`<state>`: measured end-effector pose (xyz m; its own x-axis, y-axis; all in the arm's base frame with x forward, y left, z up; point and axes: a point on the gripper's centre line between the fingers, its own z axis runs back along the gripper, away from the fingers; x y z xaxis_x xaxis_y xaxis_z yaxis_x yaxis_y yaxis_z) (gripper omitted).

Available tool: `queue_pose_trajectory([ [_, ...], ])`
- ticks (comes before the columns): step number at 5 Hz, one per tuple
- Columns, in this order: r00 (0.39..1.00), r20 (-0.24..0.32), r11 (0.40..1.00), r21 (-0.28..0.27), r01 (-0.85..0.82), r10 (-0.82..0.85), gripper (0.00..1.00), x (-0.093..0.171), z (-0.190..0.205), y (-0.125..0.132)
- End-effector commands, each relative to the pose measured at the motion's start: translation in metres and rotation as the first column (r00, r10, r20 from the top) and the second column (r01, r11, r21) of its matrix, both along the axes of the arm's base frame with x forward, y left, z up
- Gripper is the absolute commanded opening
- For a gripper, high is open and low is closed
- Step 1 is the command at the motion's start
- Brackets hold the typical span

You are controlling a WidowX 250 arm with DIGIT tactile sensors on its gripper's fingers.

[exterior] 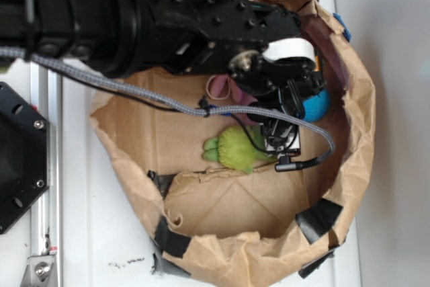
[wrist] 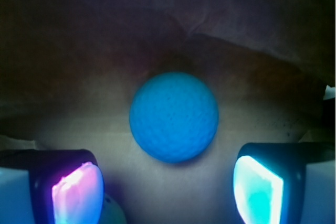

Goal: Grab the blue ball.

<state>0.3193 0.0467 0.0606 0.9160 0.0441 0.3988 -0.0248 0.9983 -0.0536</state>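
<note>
Gripper spread wide, grasping nothing; straddling for approach; blue ball centred ahead between fingers, not touching; sitting on paper bag floor by far wall; green plush beside, clear.

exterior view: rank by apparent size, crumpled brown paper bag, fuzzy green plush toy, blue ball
1. Crumpled brown paper bag
2. Fuzzy green plush toy
3. Small round blue ball, though the gripper hides part of it, so its rank is unsure.
</note>
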Motion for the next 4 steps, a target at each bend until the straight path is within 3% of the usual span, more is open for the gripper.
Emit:
queue_pose_trajectory([
  [1,0.999,0.042,1.0,0.017,-0.002,0.001,1.0,0.016,0.009,0.005],
  [2,0.997,0.071,1.0,0.028,0.007,-0.009,1.0,0.027,0.014,0.006],
  [4,0.998,0.063,0.999,0.043,0.021,-0.024,1.0,0.03,0.003,0.014],
])
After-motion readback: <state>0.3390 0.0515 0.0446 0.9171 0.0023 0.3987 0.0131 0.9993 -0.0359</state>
